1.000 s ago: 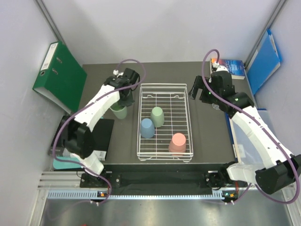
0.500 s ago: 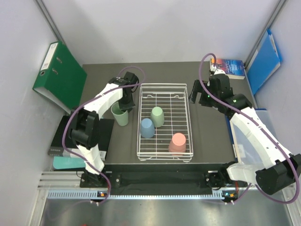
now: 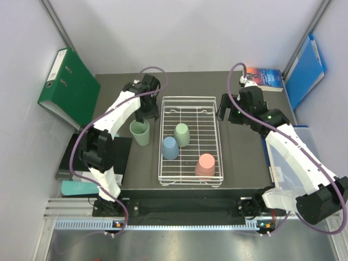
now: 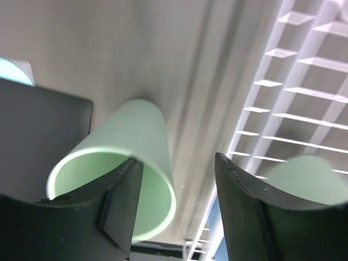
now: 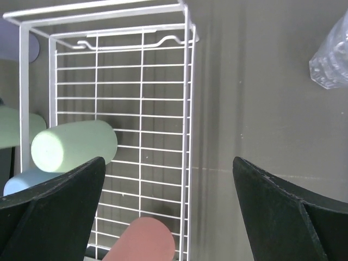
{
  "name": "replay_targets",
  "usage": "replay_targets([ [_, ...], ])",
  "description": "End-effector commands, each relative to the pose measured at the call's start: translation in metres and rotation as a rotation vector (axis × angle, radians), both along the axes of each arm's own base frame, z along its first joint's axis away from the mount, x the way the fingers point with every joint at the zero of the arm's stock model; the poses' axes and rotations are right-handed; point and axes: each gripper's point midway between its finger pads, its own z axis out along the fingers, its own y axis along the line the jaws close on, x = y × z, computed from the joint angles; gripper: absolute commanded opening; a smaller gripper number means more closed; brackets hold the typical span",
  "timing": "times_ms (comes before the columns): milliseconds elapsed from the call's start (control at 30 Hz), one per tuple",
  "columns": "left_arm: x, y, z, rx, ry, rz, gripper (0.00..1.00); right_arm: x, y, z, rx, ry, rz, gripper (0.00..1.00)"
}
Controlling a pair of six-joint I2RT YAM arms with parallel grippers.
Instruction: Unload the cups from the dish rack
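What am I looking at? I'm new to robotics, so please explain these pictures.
Two robot arms are bolted to a dark table. The wide picture looks down from above; the other two come from a camera on each wrist. Each arm ends in a two-fingered pincer. A white wire dish rack holds three upturned cups: mint one, blue one, pink one. Another mint cup stands upright left of the rack, by the open left pincer. The right pincer, also open, hovers at the rack's far right corner. Nothing is held.

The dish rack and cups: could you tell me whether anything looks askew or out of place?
Nothing stands out. The rack sits square; a green cup, blue cup and pink cup stand inverted inside, and a second green cup stands upright on its left.
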Motion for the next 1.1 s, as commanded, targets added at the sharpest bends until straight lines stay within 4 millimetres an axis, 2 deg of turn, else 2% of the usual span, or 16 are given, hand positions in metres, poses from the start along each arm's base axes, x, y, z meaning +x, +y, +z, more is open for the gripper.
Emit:
replay_targets([
  [0, 0.017, 0.001, 0.098, -0.046, -0.226, -0.006, 0.63, 0.002, 0.026, 0.017, 0.000, -0.059, 0.092, 1.00],
  [133, 0.022, 0.001, 0.153, -0.105, -0.371, 0.021, 0.63, -0.016, 0.083, 0.009, -0.046, -0.044, 0.253, 1.00],
  [167, 0.018, 0.002, 0.172, -0.135, -0.430, 0.025, 0.64, -0.018, 0.093, 0.010, -0.052, -0.048, 0.276, 1.00],
  [233, 0.015, 0.002, 0.177, -0.169, -0.484, 0.038, 0.64, -0.026, 0.117, -0.004, -0.087, -0.017, 0.333, 1.00],
  [267, 0.015, 0.002, 0.205, -0.222, -0.602, 0.042, 0.64, -0.027, 0.125, -0.003, -0.085, -0.017, 0.345, 1.00],
  [300, 0.010, 0.003, 0.190, -0.226, -0.590, 0.053, 0.64, -0.032, 0.136, -0.005, -0.081, -0.015, 0.366, 1.00],
  [333, 0.006, 0.004, 0.193, -0.241, -0.616, 0.058, 0.65, -0.032, 0.142, -0.010, -0.089, -0.006, 0.374, 1.00],
  [367, 0.001, 0.008, 0.207, -0.266, -0.677, 0.070, 0.65, -0.031, 0.147, -0.008, -0.084, -0.016, 0.381, 1.00],
  [400, -0.003, 0.010, 0.196, -0.263, -0.660, 0.080, 0.65, -0.033, 0.154, -0.008, -0.080, -0.018, 0.393, 1.00],
  [433, -0.006, 0.012, 0.196, -0.264, -0.666, 0.083, 0.65, -0.032, 0.157, -0.014, -0.094, -0.007, 0.397, 1.00],
  [467, -0.011, 0.014, 0.199, -0.271, -0.677, 0.085, 0.65, -0.030, 0.161, -0.010, -0.088, -0.016, 0.400, 1.00],
  [500, -0.014, 0.014, 0.191, -0.267, -0.666, 0.084, 0.65, -0.029, 0.163, -0.012, -0.096, -0.013, 0.397, 0.99],
  [600, -0.022, 0.017, 0.186, -0.270, -0.665, 0.084, 0.65, -0.022, 0.168, -0.014, -0.111, -0.017, 0.390, 1.00],
  [800, -0.031, 0.021, 0.184, -0.271, -0.674, 0.077, 0.66, -0.012, 0.184, -0.020, -0.113, -0.014, 0.404, 1.00],
  [900, -0.032, 0.019, 0.179, -0.269, -0.666, 0.068, 0.66, -0.009, 0.191, -0.030, -0.122, 0.004, 0.411, 1.00],
  [1067, -0.032, 0.017, 0.171, -0.274, -0.651, 0.061, 0.66, -0.006, 0.199, -0.062, -0.150, 0.064, 0.428, 0.98],
])
